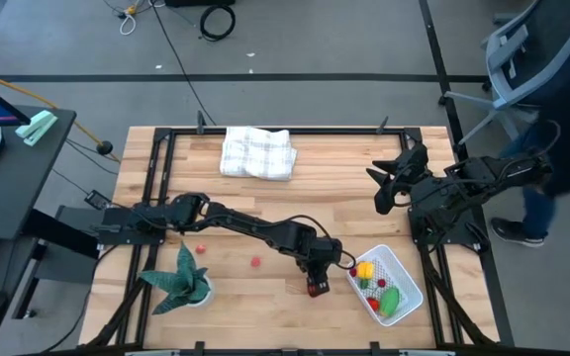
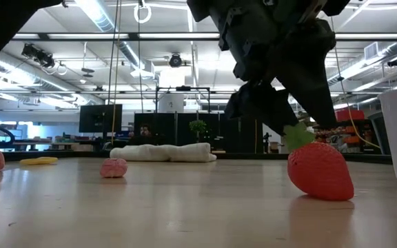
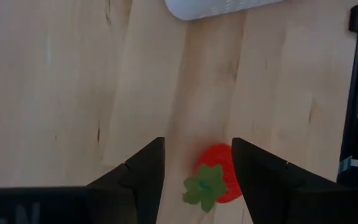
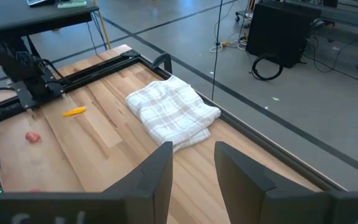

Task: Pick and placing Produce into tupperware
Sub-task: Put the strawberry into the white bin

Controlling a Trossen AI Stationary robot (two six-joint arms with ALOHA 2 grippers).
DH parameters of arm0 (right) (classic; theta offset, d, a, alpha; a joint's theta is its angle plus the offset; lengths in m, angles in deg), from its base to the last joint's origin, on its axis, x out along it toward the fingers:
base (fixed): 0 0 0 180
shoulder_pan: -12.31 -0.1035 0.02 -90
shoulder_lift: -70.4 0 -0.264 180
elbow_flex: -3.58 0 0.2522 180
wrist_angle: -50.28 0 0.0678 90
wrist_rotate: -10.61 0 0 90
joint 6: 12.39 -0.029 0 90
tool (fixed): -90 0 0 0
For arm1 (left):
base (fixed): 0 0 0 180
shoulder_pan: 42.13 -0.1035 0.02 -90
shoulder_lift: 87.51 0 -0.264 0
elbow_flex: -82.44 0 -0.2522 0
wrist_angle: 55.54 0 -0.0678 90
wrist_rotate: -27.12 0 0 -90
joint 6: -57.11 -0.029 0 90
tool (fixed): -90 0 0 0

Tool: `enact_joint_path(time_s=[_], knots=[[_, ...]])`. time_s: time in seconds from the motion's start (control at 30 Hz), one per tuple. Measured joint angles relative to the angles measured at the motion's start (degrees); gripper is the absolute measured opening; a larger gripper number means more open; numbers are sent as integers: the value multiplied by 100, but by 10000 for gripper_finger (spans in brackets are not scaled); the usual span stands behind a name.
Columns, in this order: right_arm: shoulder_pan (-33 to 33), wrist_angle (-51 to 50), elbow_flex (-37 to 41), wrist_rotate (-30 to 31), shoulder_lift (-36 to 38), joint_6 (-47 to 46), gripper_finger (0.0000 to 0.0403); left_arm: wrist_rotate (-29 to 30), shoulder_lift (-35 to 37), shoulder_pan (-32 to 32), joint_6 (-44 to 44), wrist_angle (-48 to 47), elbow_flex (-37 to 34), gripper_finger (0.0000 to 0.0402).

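One red strawberry (image 3: 216, 174) with a green leafy cap lies on the wooden table (image 1: 334, 178), low in the left wrist view between the spread fingers of the left hand (image 3: 197, 180), which is released and not yet grasping it. Right of it in the high view, toward the lower right, sits the white tupperware (image 1: 409, 287), already containing yellow, red and green produce (image 1: 378, 286). Two pinkish pieces (image 1: 255, 262) rest further left. At upper right, the right hand (image 1: 389, 188) waits, fingers apart, with nothing in its grip.
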Motion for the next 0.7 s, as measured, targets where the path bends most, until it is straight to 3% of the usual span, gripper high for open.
enact_joint_path(time_s=[0.27,0.5,0.7], knots=[[0,0,2,0,0,0,128,-35,5,-206,-140,-59,0,196],[0,0,2,-24,0,-2,128,-619,7,-404,450,-943,2,194],[0,0,2,-24,0,-2,128,-864,8,-351,486,-871,2,189]])
